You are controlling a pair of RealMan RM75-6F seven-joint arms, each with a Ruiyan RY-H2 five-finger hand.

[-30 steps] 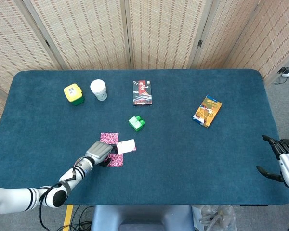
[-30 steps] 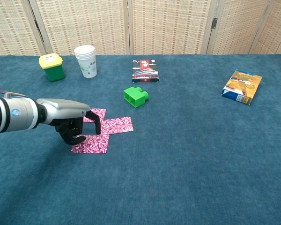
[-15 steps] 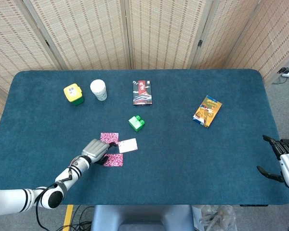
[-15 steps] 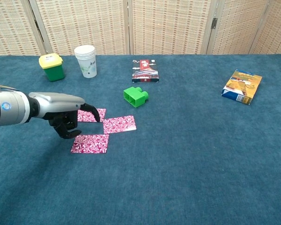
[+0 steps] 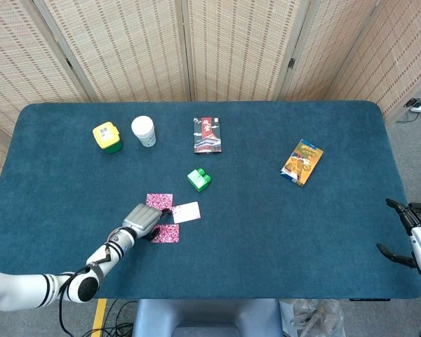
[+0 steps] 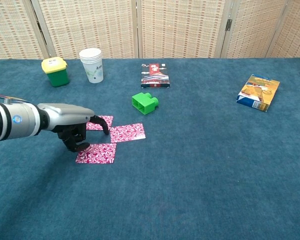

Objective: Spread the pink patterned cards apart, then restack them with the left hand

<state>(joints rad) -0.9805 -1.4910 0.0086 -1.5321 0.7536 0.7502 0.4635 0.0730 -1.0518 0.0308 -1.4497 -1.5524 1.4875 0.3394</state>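
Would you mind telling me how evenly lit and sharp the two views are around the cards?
Head view: even, soft light; one card glares almost white. Chest view: the same card shows its pink pattern crisply; the left hand casts only a faint shadow on the table.

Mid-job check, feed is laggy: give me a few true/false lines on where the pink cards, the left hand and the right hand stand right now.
1. Three pink cards lie spread flat on the table. True.
2. The left hand holds a card lifted clear of the table. False: every card lies flat; the hand sits over them with fingers curled down, and any contact cannot be told.
3. The green block rests on one of the cards. False: it stands apart, farther back on the table.
4. The right hand is at the table's right edge, far from the cards. True.
5. The paper cup lies tipped over. False: it stands upright beside the yellow-lidded green container.
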